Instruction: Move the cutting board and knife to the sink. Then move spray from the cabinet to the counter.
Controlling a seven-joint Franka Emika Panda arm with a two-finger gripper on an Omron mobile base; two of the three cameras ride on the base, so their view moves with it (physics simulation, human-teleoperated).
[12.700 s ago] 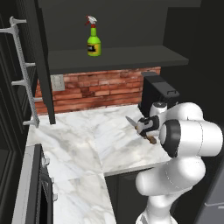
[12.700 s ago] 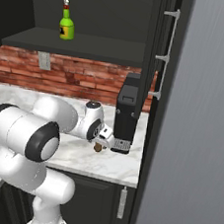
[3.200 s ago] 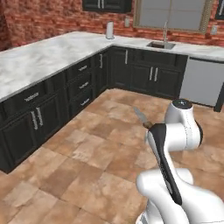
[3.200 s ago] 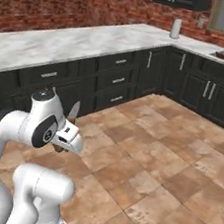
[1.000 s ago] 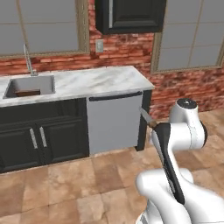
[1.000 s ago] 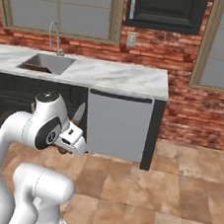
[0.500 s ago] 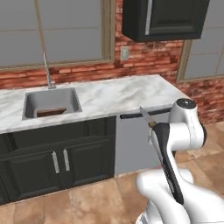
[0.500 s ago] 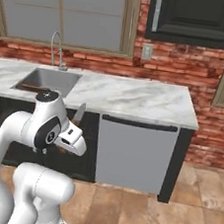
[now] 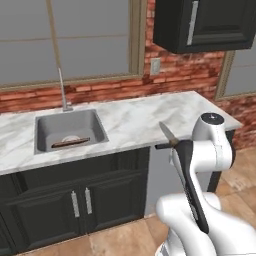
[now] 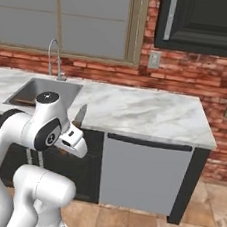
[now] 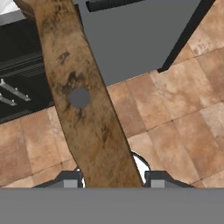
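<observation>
My gripper [image 11: 111, 179] is shut on the knife's brown wooden handle [image 11: 83, 96], which runs up between the two fingertips. In the base views the grey blade [image 9: 167, 134] [image 10: 80, 115] sticks up from the hand, level with the counter's front edge. The sink [image 9: 75, 125] [image 10: 43, 89] is set in the white marble counter [image 9: 145, 117] [image 10: 136, 111], left of the hand. The reddish-brown cutting board [image 9: 70, 143] lies in the basin. The dark upper cabinet [image 9: 205, 25] [image 10: 207, 24] hangs at the upper right with its door closed. The spray is out of view.
An arched faucet [image 9: 61, 90] [image 10: 54, 58] rises behind the sink. A grey dishwasher front [image 10: 143, 174] [image 11: 131, 35] sits under the counter, beside dark cupboard doors [image 9: 90, 205]. Brick wall and windows back the counter. Tiled floor [image 11: 175, 109] lies below.
The whole view has shifted as the base drove: sink and counter now stand nearer and larger. The knife stays in the gripper, held the same way.
</observation>
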